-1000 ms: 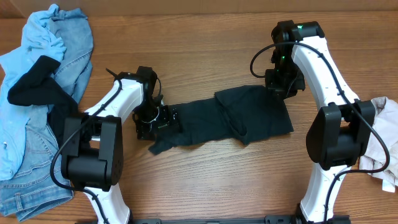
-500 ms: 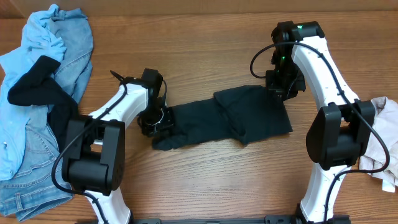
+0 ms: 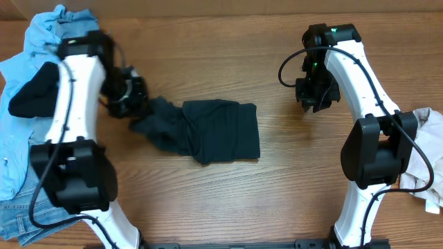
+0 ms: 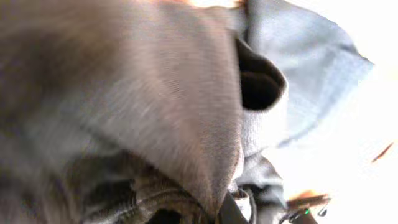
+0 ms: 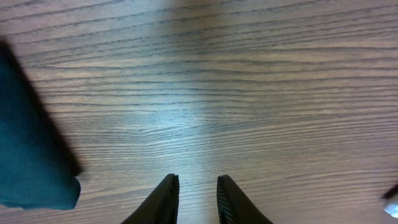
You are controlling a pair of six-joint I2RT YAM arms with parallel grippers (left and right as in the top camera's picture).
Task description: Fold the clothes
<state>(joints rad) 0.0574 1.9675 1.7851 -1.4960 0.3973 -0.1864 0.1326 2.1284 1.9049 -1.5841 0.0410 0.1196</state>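
A black garment, one of the clothes, lies bunched and doubled over in the middle of the wooden table. Its left end rises in a twisted tail to my left gripper, which is shut on it. In the left wrist view, blurred dark cloth fills more than the left half of the picture and hides the fingers. My right gripper hovers over bare wood to the right of the garment, apart from it. Its fingers stand a little apart with nothing between them. The garment's edge shows at that view's left.
A heap of light-blue denim with a black piece on it covers the table's left side, close behind my left arm. An off-white piece lies at the right edge by the right arm's base.
My left gripper shut on the garment's left end and swung left and back, dragging the garment away from the right gripper and bunching it. The right arm has not moved.
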